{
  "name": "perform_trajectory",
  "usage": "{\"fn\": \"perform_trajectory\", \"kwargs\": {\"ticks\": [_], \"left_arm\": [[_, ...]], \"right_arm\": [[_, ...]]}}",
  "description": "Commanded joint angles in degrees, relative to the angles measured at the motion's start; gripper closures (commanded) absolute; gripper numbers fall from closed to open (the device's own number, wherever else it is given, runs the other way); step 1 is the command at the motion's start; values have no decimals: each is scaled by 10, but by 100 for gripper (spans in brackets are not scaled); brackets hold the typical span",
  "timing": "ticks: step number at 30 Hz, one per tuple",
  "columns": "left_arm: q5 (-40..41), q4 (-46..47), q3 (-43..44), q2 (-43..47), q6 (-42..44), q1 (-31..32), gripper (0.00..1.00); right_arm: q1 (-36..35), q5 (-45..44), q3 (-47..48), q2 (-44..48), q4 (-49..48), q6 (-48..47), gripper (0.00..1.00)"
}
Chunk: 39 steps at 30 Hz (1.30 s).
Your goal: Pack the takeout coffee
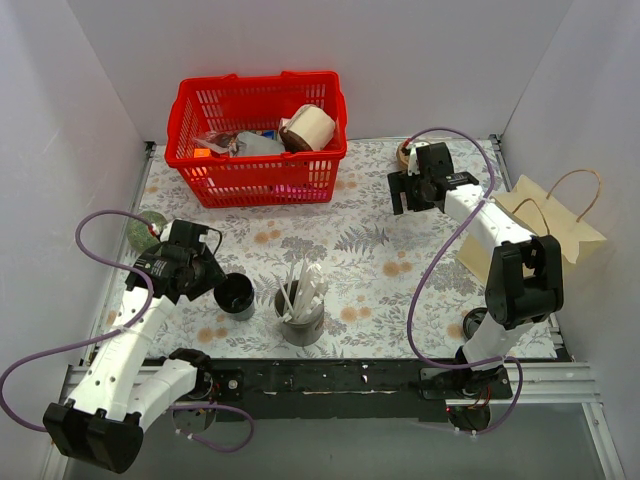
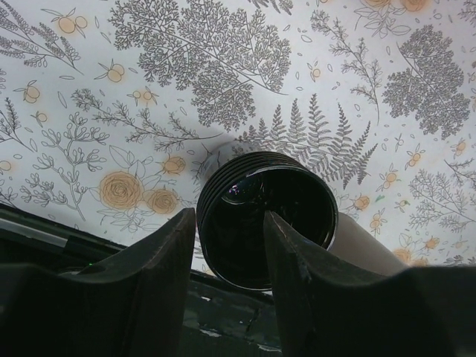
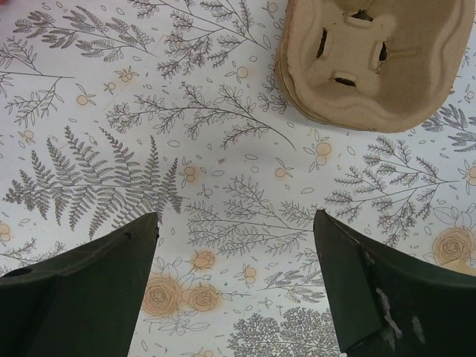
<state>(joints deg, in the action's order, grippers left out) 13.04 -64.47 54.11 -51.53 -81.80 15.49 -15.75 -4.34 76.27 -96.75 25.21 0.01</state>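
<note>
A cup with a black lid shows at the near right, so the takeout coffee is in view. A wide-mouthed black cup (image 1: 235,294) without a lid stands on the floral tablecloth at the near left. My left gripper (image 1: 215,283) hangs at its left side. In the left wrist view the left gripper (image 2: 230,213) is narrowed but open, one finger outside the black cup's (image 2: 297,201) left wall and the other over its mouth. My right gripper (image 1: 411,200) hovers at the far right. The right gripper (image 3: 235,216) stands wide open over bare cloth with nothing between its fingers.
A grey container (image 1: 301,320) of white utensils stands right of the black cup. A red basket (image 1: 258,135) of goods is at the back. A cardboard cup carrier (image 3: 372,59) lies by the right gripper. A brown paper bag (image 1: 545,225) lies at the right. A greenish round thing (image 1: 143,230) sits far left.
</note>
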Motion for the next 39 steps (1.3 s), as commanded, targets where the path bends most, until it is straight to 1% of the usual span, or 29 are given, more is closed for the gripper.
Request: {"fn": "perform_trajectory", "kwargs": {"ticks": [1, 4, 8, 12, 14, 18, 20, 27, 29, 35, 39], "left_arm": [[-4, -26, 5, 8, 16, 1, 61], [-6, -22, 0, 8, 17, 1, 64], [-13, -10, -3, 5, 23, 1, 66], [22, -20, -4, -9, 25, 1, 66], [23, -19, -6, -14, 29, 1, 66], [11, -8, -12, -20, 35, 1, 66], [4, -3, -17, -23, 38, 1, 70], [-20, 15, -24, -28, 45, 1, 75], [-19, 13, -24, -31, 46, 1, 76], [-13, 6, -22, -38, 50, 0, 77], [-19, 7, -20, -38, 49, 1, 82]], "right_arm": [[2, -16, -1, 26, -4, 13, 8], [2, -19, -9, 30, -12, 15, 8], [2, -34, -3, 22, 0, 14, 8], [2, -55, -8, 26, 2, 14, 8], [3, -59, -9, 24, 1, 13, 8], [3, -67, -9, 23, 3, 13, 8], [2, -71, -9, 23, 4, 13, 8], [2, -78, -5, 18, 10, 11, 8], [2, -86, -5, 20, 11, 10, 8], [2, -88, -7, 24, 11, 10, 8], [2, -88, -8, 24, 9, 10, 8]]}}
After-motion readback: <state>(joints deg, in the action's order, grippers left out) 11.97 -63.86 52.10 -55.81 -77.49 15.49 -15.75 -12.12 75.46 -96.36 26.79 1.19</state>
